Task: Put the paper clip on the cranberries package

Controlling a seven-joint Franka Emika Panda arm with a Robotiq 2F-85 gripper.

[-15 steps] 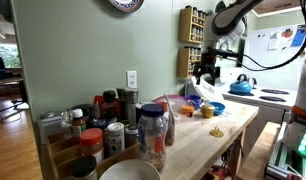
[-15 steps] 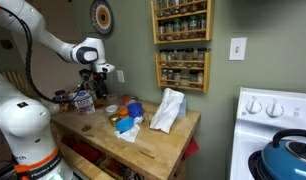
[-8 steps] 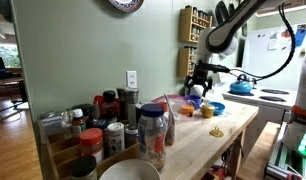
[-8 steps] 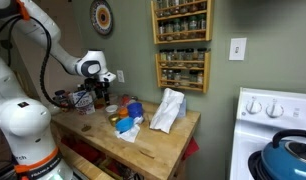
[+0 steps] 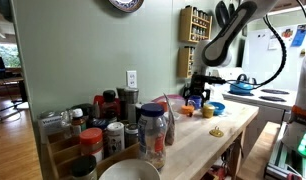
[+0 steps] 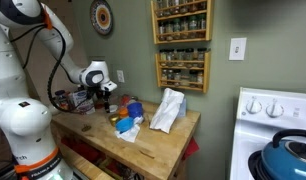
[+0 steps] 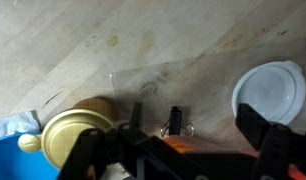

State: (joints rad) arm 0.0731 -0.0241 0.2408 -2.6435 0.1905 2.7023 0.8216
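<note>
One sec ago arm was higher; now wide-open gripper hangs over the paper clip, prob. ready to grab.

The claw sank from well above the worktop to just over it, beside the blue bowl.

No legible text, labels too small
</note>
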